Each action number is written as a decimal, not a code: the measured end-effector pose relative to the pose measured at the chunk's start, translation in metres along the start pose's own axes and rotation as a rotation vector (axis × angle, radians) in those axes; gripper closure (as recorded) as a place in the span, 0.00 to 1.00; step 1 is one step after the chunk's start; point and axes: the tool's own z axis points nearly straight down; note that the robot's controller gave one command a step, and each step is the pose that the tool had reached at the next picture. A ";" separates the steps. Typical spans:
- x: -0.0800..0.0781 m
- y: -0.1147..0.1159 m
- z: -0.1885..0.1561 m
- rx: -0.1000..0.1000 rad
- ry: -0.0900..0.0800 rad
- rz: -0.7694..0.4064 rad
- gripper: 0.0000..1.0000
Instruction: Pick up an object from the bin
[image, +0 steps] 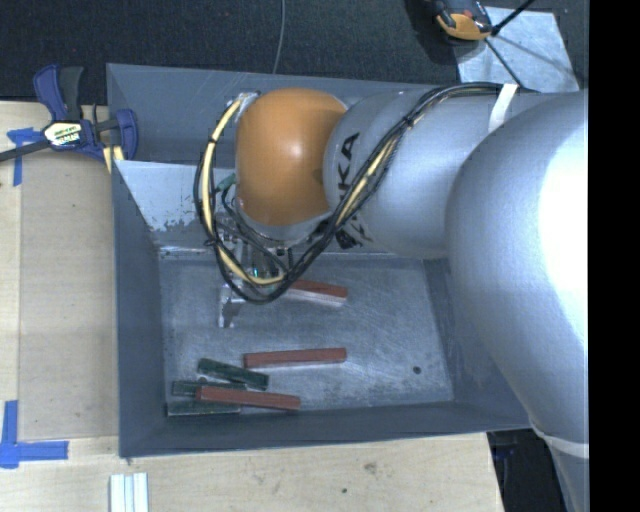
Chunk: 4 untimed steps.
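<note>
Hovering low over the floor of the bin (135, 330), left of centre.
At lower left a dark green stick (235, 375) and a red stick (250, 398) lie close together. Higher in the frame hangs the hand (232, 308); whether it is wide or narrow I cannot tell. Just right of it lies a short brown stick (320, 292), probably the nearest pick: centre over it, turn to close across its narrow width, then lower straight.

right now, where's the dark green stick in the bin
In the camera view the dark green stick lies at the lower left of the bin floor, just left of the middle reddish-brown bar and above a second reddish bar.
</note>
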 end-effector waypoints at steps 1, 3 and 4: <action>-0.002 -0.001 -0.005 -0.002 -0.008 0.003 0.00; 0.054 -0.055 0.019 0.002 -0.008 -0.248 0.00; 0.092 -0.030 0.055 0.000 -0.011 -0.321 1.00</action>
